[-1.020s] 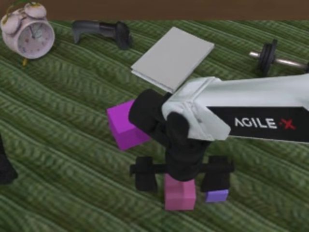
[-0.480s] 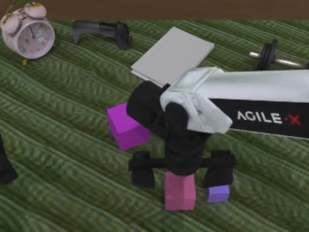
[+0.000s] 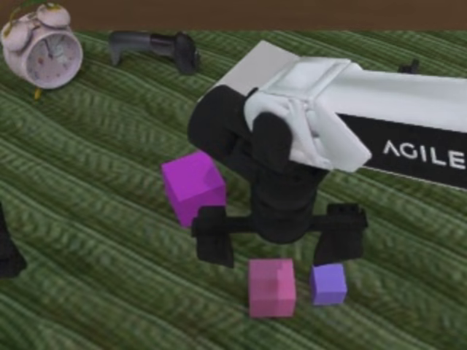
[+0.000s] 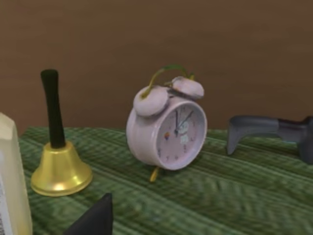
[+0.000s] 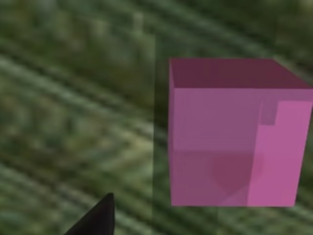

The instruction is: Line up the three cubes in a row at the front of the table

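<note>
Top view: my right claw (image 3: 279, 246), fingers apart, has lifted off the pink cube (image 3: 271, 287), now released beside the blue-violet cube (image 3: 327, 284) at the surface's front; magenta cube (image 3: 193, 187) remains behind.

A plain brown wall (image 4: 161, 54) fills the upper part of the left wrist view, flat and evenly lit, without windows or fittings. In the top view the same brown shows as a narrow band (image 3: 233, 13) along the upper edge of the frame; whether it is wall or wood there cannot be told. Below it, dark green cloth with a wavy ribbed pattern (image 3: 80, 189) covers everything down to the lower edge. The light is soft and even, casting only faint, blurred shadows on the cloth. No floor or other furniture shows.
</note>
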`<state>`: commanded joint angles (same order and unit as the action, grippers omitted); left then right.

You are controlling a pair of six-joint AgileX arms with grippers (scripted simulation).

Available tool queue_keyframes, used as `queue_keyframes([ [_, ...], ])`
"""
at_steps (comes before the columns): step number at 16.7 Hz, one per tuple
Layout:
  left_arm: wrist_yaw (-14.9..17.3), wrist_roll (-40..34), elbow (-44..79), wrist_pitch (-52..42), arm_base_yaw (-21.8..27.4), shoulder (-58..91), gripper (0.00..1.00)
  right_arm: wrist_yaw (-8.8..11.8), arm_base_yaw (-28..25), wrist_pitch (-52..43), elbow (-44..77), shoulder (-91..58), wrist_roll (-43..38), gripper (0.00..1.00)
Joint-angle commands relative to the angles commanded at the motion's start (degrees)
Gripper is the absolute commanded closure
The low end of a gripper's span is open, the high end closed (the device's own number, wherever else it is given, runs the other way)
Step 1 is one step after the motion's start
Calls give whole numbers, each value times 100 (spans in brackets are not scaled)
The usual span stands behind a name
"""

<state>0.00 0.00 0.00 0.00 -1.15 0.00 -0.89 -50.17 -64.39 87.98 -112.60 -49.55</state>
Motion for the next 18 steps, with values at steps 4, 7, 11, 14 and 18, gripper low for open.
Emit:
queue_keyframes([
  [4,9,57,158,-112,59,157,0,-32,97,125,-125,142,90,0],
  [7,18,293,827,-567,268,821,0,-155,368,511,-600,803,432,0],
  [11,4,800,2414,-1585,684,2482,0,-400,1007,1241,-1807,2265,1201,0],
  [14,-5,1265,3882,-2566,1069,4241,0,-566,1641,1864,-3087,3601,1944,0],
  [18,11,1943,5978,-4034,1648,7009,0,-643,2567,2800,-4989,5527,2969,0],
])
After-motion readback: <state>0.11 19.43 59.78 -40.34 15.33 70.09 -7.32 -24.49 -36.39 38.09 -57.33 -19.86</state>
